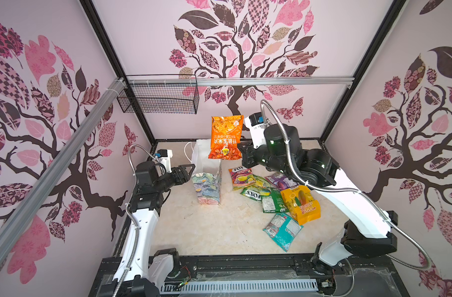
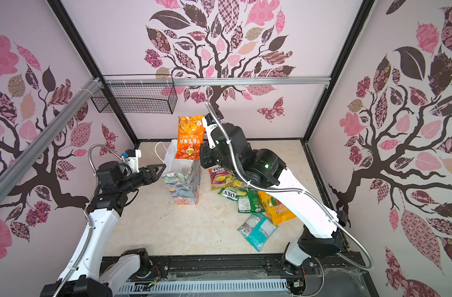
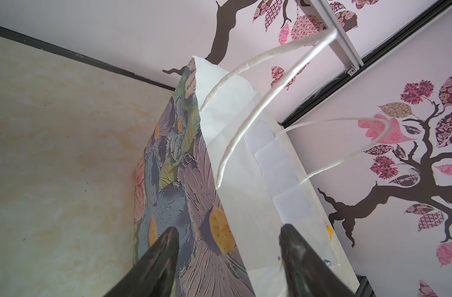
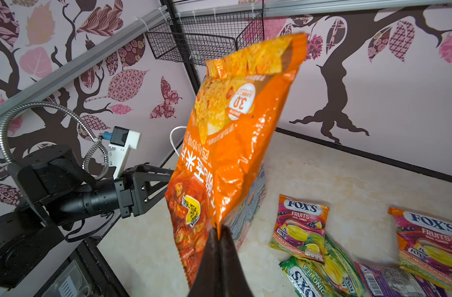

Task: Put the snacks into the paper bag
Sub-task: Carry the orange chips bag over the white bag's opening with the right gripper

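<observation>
A black wire basket point(image 1: 158, 99) hangs from a silver rail point(image 1: 271, 81) above the far left corner of the beige marbled counter point(image 1: 214, 226). Pink walls point(image 1: 148, 38) carry a dark tree print. A white slotted strip point(image 1: 237, 285) runs along the counter's near edge.

Paper bag point(image 1: 207, 187) mouth — orange packet point(image 1: 226, 137) overhead

orange packet point(image 4: 235, 144): glossy, crinkled plastic film was seen
paper bag point(image 3: 183, 180): matt paper, rough-textured print outside, was shown
handles point(image 3: 261, 102): white twisted cord was noted
table point(image 1: 207, 226): smooth marbled surface
basket point(image 1: 160, 100): black wire mesh
</observation>
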You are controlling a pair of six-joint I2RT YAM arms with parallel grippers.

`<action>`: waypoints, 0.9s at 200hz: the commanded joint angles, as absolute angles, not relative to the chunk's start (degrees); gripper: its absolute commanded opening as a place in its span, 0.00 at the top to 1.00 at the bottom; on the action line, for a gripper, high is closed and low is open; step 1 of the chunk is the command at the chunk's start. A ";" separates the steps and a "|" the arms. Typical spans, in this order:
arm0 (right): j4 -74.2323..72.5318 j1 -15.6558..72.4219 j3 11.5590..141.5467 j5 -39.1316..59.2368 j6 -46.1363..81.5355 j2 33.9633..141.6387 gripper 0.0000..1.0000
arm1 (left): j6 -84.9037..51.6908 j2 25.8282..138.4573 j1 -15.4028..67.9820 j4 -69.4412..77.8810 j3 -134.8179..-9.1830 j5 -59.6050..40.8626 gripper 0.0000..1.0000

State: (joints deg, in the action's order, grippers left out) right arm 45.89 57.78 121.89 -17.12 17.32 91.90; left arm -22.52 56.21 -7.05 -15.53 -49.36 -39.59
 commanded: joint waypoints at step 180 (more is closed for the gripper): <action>60.75 64.31 142.05 -35.85 16.57 114.09 1.00 | -24.48 56.38 -4.48 -11.87 -47.61 -43.06 0.37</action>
State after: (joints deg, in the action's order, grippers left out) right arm 58.67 63.64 140.25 -32.82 16.34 111.11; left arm -24.25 56.18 -4.86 -13.56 -49.28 -42.13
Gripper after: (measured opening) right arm 0.039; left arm 0.636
